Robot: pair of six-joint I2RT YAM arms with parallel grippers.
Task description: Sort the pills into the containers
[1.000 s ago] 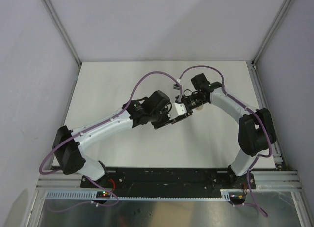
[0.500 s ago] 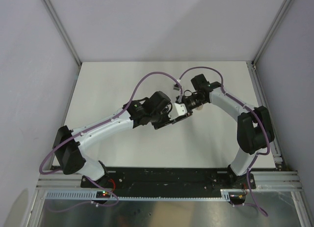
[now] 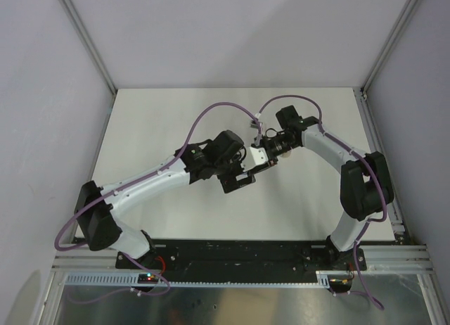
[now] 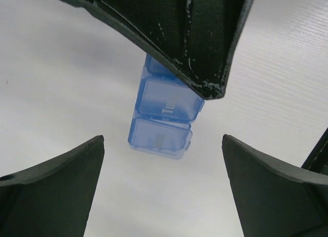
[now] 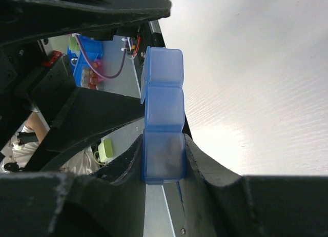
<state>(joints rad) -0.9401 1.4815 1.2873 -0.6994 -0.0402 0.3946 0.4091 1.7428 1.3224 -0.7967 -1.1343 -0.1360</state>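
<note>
The containers (image 5: 163, 119), a translucent blue strip of three joined compartments, hang above the white table. My right gripper (image 5: 163, 147) is shut on the end compartment, one finger on each side. In the left wrist view the containers (image 4: 163, 121) stick out from under a right finger (image 4: 195, 37), lids closed. My left gripper (image 4: 163, 196) is open just short of the strip, its fingers wide apart with the strip showing between them. In the top view the left gripper (image 3: 238, 181) and right gripper (image 3: 263, 160) meet near mid-table, hiding the strip. No pills are in view.
The white table (image 3: 162, 121) is walled by grey panels with metal posts (image 3: 84, 36) at the back corners. Purple cables (image 3: 211, 114) loop over both arms. The black base rail (image 3: 239, 253) runs along the near edge.
My left gripper has opened, letting go of the strip. The right gripper closed on the strip and keeps hold of it.
</note>
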